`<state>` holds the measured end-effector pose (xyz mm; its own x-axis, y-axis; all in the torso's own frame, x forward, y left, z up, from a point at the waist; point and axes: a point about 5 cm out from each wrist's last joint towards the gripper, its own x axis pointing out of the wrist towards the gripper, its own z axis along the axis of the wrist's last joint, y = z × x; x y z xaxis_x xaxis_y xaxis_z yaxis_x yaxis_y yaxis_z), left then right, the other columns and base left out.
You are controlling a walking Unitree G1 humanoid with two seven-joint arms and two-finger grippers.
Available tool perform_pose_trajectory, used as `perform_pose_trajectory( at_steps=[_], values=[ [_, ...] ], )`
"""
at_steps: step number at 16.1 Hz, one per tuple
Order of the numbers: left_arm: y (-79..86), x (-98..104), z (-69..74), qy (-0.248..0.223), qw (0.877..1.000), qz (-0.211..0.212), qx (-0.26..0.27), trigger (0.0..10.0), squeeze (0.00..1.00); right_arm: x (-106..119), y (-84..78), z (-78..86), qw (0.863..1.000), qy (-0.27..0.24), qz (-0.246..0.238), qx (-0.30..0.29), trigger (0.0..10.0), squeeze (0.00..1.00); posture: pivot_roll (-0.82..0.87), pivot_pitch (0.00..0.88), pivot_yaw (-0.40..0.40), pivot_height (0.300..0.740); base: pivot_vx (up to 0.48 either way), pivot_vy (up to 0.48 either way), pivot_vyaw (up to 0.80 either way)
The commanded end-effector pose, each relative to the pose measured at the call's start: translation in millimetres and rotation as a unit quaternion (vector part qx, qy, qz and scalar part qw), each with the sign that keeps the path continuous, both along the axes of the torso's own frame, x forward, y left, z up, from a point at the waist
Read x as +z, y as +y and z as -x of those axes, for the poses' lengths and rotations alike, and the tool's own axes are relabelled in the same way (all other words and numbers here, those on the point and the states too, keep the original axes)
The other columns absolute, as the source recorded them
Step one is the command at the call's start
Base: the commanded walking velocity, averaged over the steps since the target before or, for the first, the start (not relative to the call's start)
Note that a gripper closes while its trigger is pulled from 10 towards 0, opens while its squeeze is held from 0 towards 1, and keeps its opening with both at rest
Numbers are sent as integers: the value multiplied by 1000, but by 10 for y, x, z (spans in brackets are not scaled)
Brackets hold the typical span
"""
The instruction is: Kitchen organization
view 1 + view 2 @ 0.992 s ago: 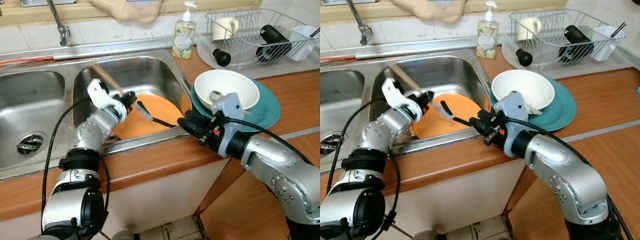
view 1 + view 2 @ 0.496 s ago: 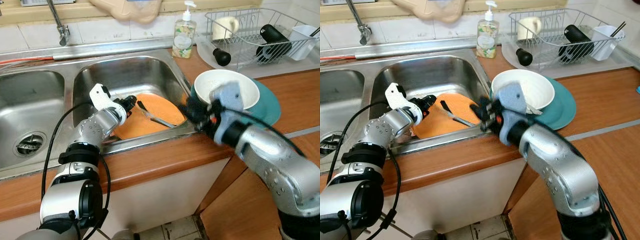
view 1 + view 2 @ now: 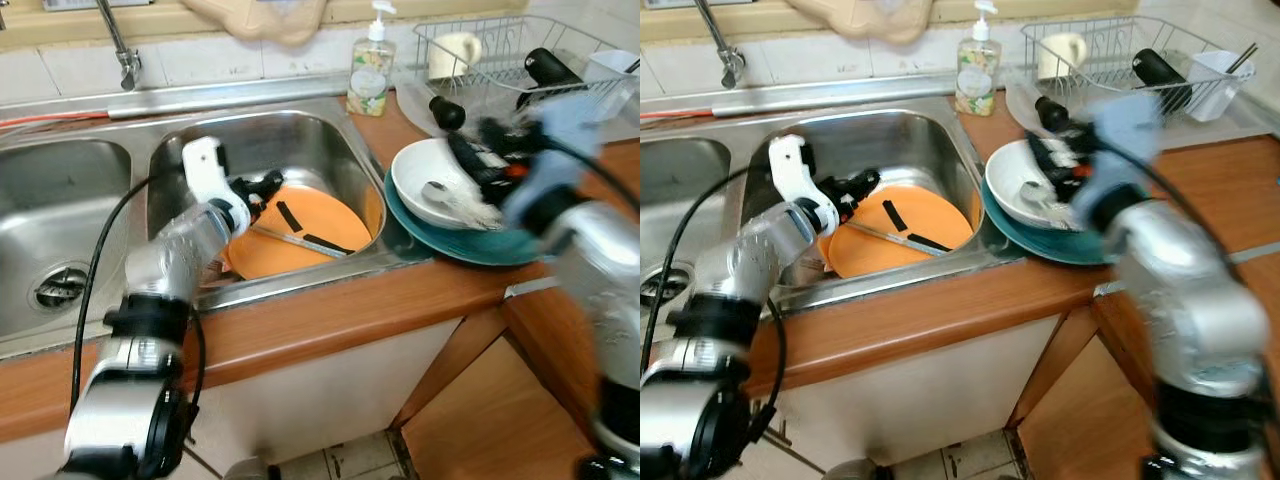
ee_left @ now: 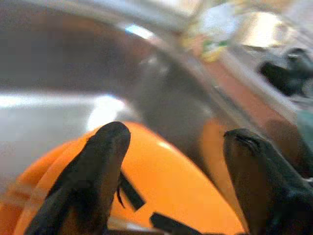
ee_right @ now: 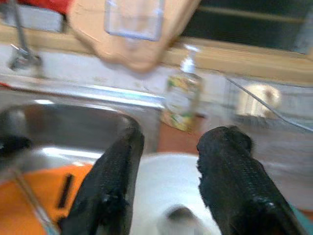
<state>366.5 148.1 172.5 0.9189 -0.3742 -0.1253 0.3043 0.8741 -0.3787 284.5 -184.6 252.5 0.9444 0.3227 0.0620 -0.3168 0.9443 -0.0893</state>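
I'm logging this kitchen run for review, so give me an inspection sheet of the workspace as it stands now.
Surface: wooden countertop around a double steel sink.
Job's things: orange plate in the right basin with a thin pale utensil lying on it; white bowl stacked on a teal plate.
Clutter: soap dispenser bottle; wire dish rack holding dishes.
Grippers: left gripper open over the orange plate; right gripper open above the bowl, blurred.
Cables: black cable along the left arm.
Surroundings: faucet, tiled backsplash.
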Motion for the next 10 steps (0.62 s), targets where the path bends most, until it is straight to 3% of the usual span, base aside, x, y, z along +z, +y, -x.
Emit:
perform_pose_trajectory(
  at_steps=[1,5,7,10],
  values=[
    [-63,112,66,-43,998,-17,-42,10000,0,-33,-113,10,1000,5,1,-11,10000,1000,-118,0,45,740,0,0,0],
    [-147,280,516,-166,970,-74,-164,10000,0,-183,-411,99,998,58,12,-24,10000,1000,-111,0,42,740,0,0,0],
    [-177,216,728,-170,955,-111,-214,10000,0,-226,-502,157,997,71,5,-24,10000,0,-116,0,50,740,0,0,0],
    [-234,186,915,-169,948,-83,-255,10000,0,-226,-498,251,997,77,-19,9,10000,0,-109,0,48,740,0,0,0]
  ],
)
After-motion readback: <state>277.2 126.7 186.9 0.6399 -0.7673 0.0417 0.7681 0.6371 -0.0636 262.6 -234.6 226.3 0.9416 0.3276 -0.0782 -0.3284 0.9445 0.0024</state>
